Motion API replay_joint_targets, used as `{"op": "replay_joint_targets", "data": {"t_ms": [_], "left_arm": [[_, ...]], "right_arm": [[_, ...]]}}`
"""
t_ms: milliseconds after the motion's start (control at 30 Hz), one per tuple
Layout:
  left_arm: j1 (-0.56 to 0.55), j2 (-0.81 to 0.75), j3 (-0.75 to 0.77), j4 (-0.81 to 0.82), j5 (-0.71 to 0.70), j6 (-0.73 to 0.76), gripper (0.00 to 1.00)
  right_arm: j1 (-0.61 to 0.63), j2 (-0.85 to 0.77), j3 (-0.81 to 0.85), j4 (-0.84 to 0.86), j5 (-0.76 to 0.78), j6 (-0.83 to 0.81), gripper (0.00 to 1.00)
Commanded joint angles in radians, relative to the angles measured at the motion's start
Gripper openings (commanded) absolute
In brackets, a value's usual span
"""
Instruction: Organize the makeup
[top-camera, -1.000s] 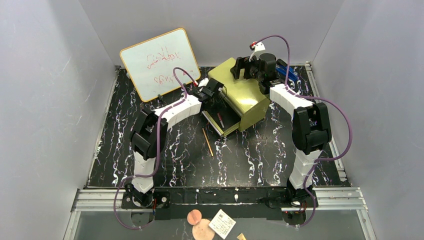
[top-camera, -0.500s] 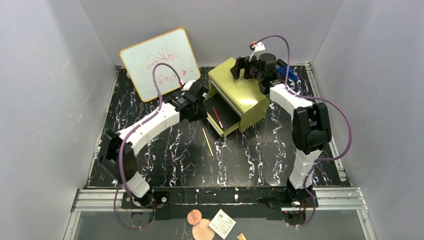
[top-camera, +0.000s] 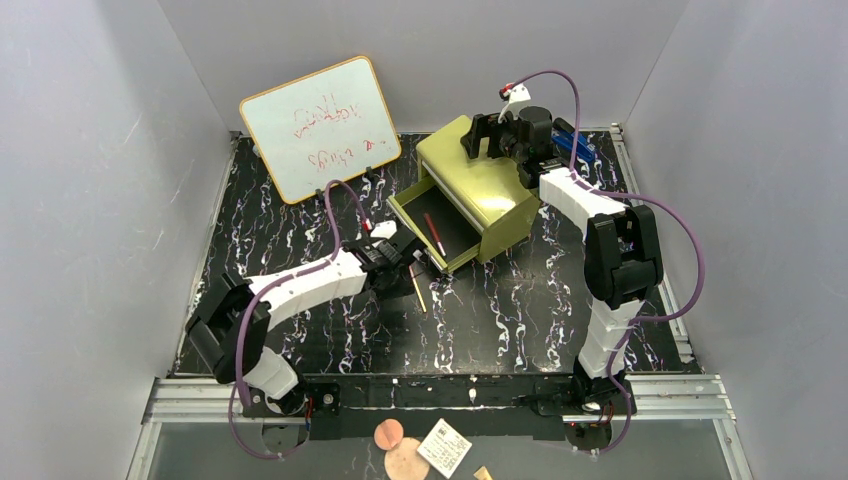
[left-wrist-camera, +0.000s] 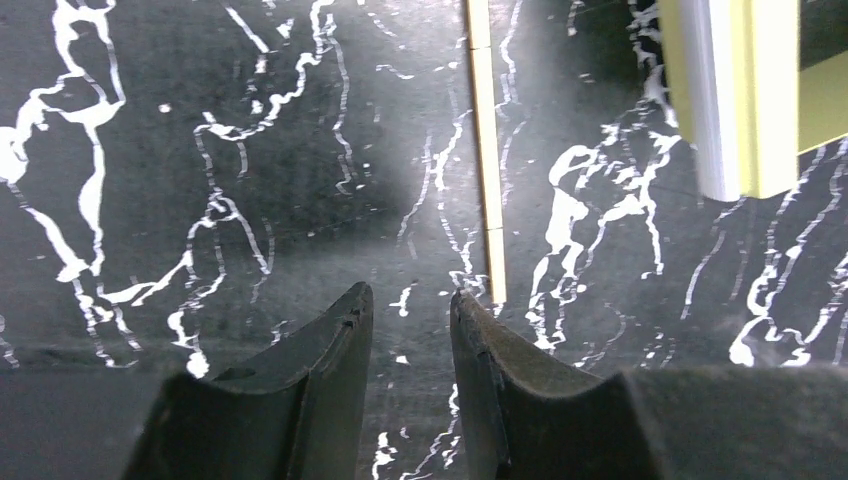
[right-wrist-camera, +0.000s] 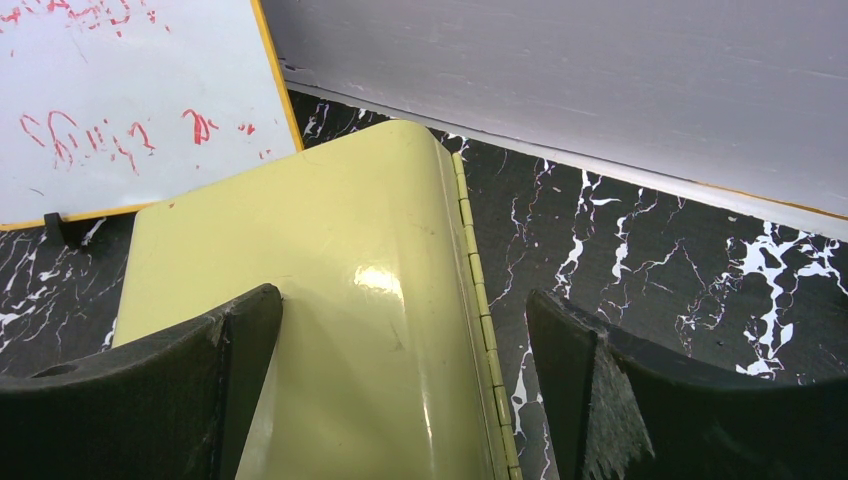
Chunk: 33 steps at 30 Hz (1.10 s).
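A slim tan pencil (top-camera: 416, 287) lies on the black marbled table in front of the open drawer (top-camera: 404, 208) of the olive-yellow chest (top-camera: 490, 185). A dark-red pencil (top-camera: 434, 234) lies inside the drawer. My left gripper (top-camera: 406, 263) hangs low over the table, open a narrow gap and empty. In the left wrist view the tan pencil (left-wrist-camera: 487, 160) ends just beyond the right fingertip (left-wrist-camera: 470, 320) of that gripper (left-wrist-camera: 410, 295). My right gripper (right-wrist-camera: 400, 310) is open wide over the chest's top (right-wrist-camera: 330, 270) and hinge edge. Palette, pink case, white box and black pencil are out of view.
A whiteboard (top-camera: 320, 125) with red writing leans at the back left and also shows in the right wrist view (right-wrist-camera: 120, 90). Blue items (top-camera: 577, 142) lie behind the right arm. The drawer's front corner (left-wrist-camera: 740, 110) is to the right of the left gripper. Grey walls enclose the table.
My left arm has pulled back from the drawer toward the near side and come down beside the tan pencil. The drawer stands open with the dark-red pencil inside. The right arm has not moved.
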Motion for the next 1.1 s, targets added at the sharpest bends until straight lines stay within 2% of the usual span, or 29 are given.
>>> {"op": "replay_joint_targets", "data": {"t_ms": [0,233,500,1067], "left_arm": [[-0.016,0.02,0.01,0.055,-0.049,-0.057,0.32],[-0.018,0.124,0.122,0.062,-0.047,-0.029,0.33],[-0.018,0.224,0.169,0.086,-0.044,-0.025,0.33],[0.004,0.311,0.074,0.18,0.031,-0.081,0.31]], "right_arm": [[0.042,0.161,-0.134,-0.503,0.012,-0.029,0.99],[0.045,0.157,-0.137,-0.504,0.019,-0.03,0.99],[0.044,0.157,-0.14,-0.502,0.021,-0.034,0.99],[0.044,0.157,-0.146,-0.497,0.019,-0.035,0.99]]}}
